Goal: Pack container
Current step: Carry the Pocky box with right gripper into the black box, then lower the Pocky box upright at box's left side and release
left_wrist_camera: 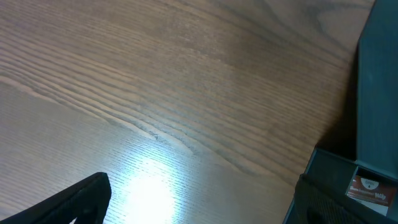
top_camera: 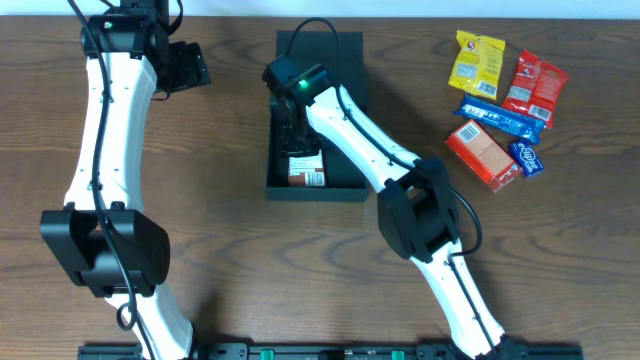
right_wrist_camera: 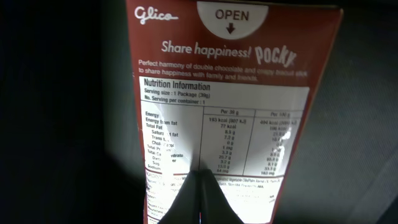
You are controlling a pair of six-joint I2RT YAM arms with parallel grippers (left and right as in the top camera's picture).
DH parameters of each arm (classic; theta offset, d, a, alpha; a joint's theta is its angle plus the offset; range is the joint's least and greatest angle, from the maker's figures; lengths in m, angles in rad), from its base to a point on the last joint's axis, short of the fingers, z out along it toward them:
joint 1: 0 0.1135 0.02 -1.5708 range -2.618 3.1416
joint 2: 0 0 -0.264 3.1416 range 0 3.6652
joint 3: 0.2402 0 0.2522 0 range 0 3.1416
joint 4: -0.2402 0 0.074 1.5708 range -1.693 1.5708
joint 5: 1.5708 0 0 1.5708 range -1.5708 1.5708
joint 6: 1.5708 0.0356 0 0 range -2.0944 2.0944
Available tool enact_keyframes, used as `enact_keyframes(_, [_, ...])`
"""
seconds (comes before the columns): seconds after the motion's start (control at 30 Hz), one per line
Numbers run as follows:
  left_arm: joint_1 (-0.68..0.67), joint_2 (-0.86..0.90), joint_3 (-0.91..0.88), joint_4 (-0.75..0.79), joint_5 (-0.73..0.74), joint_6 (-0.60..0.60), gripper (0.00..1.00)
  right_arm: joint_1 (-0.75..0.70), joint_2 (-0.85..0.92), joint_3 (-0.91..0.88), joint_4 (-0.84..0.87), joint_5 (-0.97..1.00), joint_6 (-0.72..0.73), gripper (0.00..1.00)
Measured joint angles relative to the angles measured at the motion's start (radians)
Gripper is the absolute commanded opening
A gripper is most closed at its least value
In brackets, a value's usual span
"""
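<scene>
Dark cardboard forms the container [top_camera: 316,191], which is set at the far middle of the desk [top_camera: 230,240] with its flap lid folded back and open. One brown-red snack carton [right_wrist_camera: 224,124] is already laid flat inside it, at the near end, printed back upward. The packing is therefore judged to be begun but far from finished.

The right end effector [right_wrist_camera: 199,196] is reached down into the container, and its fingers are clenched together just over the carton's label. Nothing is seen between them, so the carton is judged to be let go, not held. Whether the tips are pressed on the carton cannot be told.

The left end effector [top_camera: 185,65] is held released and empty, above bare wood to the left of the container.

Five snacks are left outside, grouped well apart to the right: a yellow packet [top_camera: 478,65], a red packet [top_camera: 535,85], a blue bar [top_camera: 500,115], a red-orange carton [top_camera: 482,155] and a small blue packet [top_camera: 527,158]. All of these are judged to be awaiting packing, and the lid is not yet closed.
</scene>
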Motion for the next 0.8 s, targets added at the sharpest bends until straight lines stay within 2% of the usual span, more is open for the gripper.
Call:
enact_keyframes(0.67, [0.000,0.000,0.000,0.001,0.000,0.000,0.95,0.010,0.014,0.001,0.003,-0.066,-0.048,0.01])
enact_keyframes(0.8, [0.000,0.000,0.000,0.001,0.000,0.000,0.95,0.006,0.008,0.001,-0.017,-0.031,-0.049,0.02])
